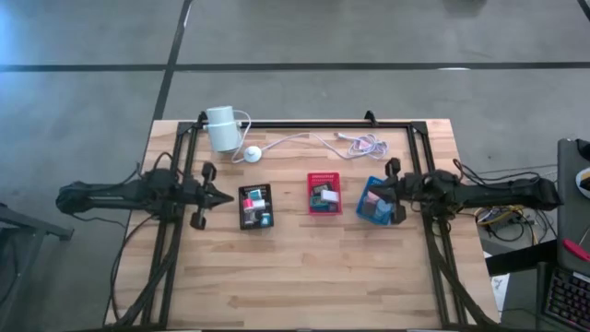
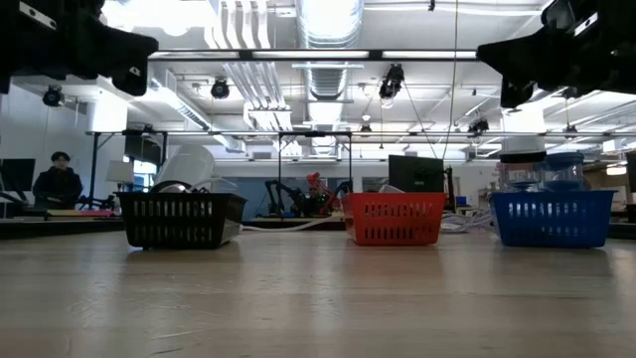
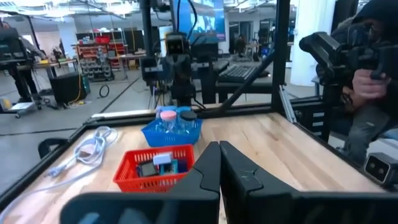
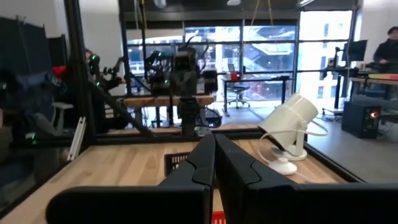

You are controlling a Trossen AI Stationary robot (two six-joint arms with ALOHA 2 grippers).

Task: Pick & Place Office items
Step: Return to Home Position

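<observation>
Small office items lie in three trays in a row across the table's middle: a black tray (image 1: pixel 242 221), a red tray (image 1: pixel 312 181) and a blue tray (image 1: pixel 365 214). In the low view they show as the black (image 2: pixel 182 220), red (image 2: pixel 395 219) and blue (image 2: pixel 553 219) trays. My left gripper (image 1: pixel 229 195) is shut, level, just left of the black tray, and holds nothing; its fingers meet in the left wrist view (image 3: pixel 219 144). My right gripper (image 1: pixel 373 193) is shut and hangs over the blue tray, pointing toward the table's left; its fingers meet in the right wrist view (image 4: pixel 213 134).
A white cylinder device (image 1: pixel 221 127) stands at the far left on a round foot, and its white cable (image 1: pixel 304 140) runs along the far edge to a coil (image 1: pixel 362 143). A black frame rims the table. People show in the room beyond (image 3: pixel 373 81) (image 2: pixel 58 184).
</observation>
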